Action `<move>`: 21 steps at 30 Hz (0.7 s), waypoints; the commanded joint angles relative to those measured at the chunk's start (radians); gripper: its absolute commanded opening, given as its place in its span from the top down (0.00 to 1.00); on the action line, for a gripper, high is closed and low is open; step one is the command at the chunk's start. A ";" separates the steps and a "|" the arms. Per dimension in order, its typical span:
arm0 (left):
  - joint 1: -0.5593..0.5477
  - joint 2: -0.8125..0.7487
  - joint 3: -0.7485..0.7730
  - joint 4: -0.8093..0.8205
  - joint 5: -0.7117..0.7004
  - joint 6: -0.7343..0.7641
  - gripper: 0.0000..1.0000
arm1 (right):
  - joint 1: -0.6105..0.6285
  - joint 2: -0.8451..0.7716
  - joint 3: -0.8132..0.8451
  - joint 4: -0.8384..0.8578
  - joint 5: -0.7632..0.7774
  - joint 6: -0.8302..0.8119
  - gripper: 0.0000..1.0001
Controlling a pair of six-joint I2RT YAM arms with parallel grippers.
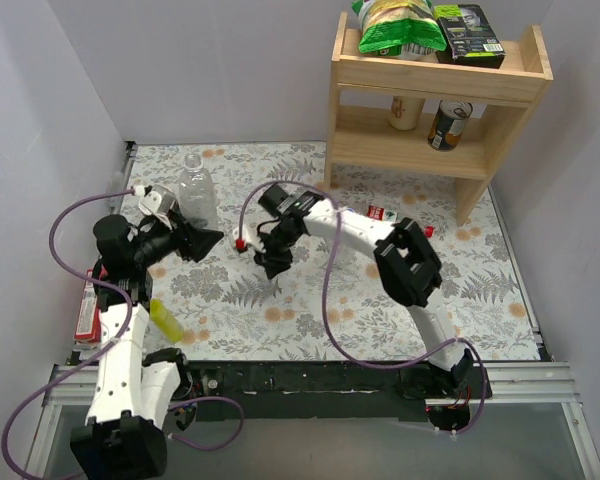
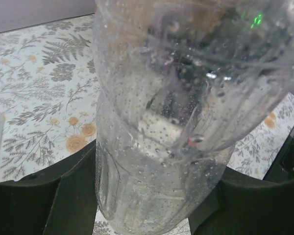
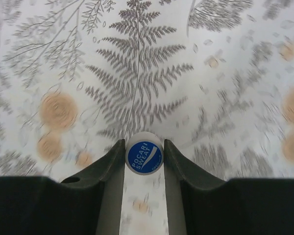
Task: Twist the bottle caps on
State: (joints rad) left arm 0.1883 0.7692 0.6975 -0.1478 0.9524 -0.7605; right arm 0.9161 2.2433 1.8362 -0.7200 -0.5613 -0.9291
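A clear bottle [image 1: 198, 190] is held uncapped above the back left of the mat, and my left gripper [image 1: 206, 240] is shut on its lower body. In the left wrist view that bottle [image 2: 161, 147] fills the frame between the two dark fingers [image 2: 63, 196]. My right gripper [image 3: 144, 147] points down at the mat and is shut on a blue bottle cap [image 3: 144, 155] printed "POCARI SWEAT", with a finger touching each side. From above, the right gripper [image 1: 273, 268] sits mid-mat and hides that cap. A red part of the gripper shows just left of it. A bottle with a red label [image 1: 381, 213] lies behind the right arm.
A wooden shelf [image 1: 435, 110] with snack bags and cans stands at the back right. A small yellow bottle [image 1: 166, 320] lies near the left arm. A red box [image 1: 85, 310] sits at the mat's left edge. Purple cables loop over the mat.
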 commanded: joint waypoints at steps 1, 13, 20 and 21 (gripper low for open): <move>-0.036 0.102 0.042 0.100 0.117 0.107 1.00 | -0.140 -0.295 0.021 -0.100 -0.188 0.093 0.76; -0.433 0.229 -0.167 0.281 0.126 0.414 1.00 | -0.307 -0.723 0.112 -0.295 -0.341 0.105 0.70; -0.639 0.278 -0.337 0.487 0.003 0.367 1.00 | -0.251 -0.762 0.034 -0.433 -0.330 0.015 0.71; -0.642 0.285 -0.349 0.513 0.000 0.356 1.00 | -0.235 -0.757 0.034 -0.482 -0.318 -0.005 0.71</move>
State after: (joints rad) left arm -0.4194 1.0321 0.3767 0.1974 1.0153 -0.3859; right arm 0.6331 1.4414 1.8923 -1.0424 -0.8963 -0.8528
